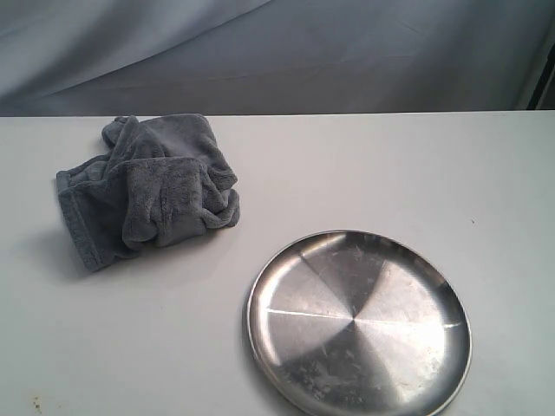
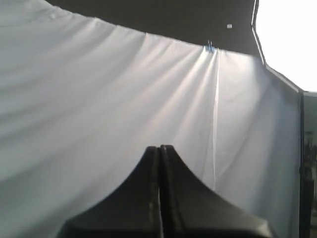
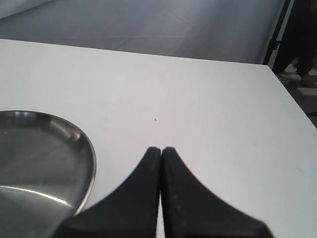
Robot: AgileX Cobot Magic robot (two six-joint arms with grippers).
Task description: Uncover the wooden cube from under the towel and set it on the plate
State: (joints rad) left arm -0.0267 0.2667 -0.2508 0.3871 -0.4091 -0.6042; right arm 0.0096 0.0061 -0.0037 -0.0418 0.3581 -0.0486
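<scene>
A dark grey plush towel (image 1: pixel 152 189) lies bunched in a heap on the white table (image 1: pixel 347 173), at the left of the exterior view. The wooden cube is hidden; no part of it shows. A round shiny silver plate (image 1: pixel 359 322) lies at the front right, and its rim (image 3: pixel 79 141) also shows in the right wrist view. Neither arm appears in the exterior view. My left gripper (image 2: pixel 160 147) is shut with nothing in it and faces a white cloth backdrop. My right gripper (image 3: pixel 161 148) is shut and empty, above bare table beside the plate.
A grey-white cloth backdrop (image 1: pixel 277 52) hangs behind the table's far edge. The table's right edge (image 3: pixel 292 129) shows in the right wrist view, with dark stands beyond it.
</scene>
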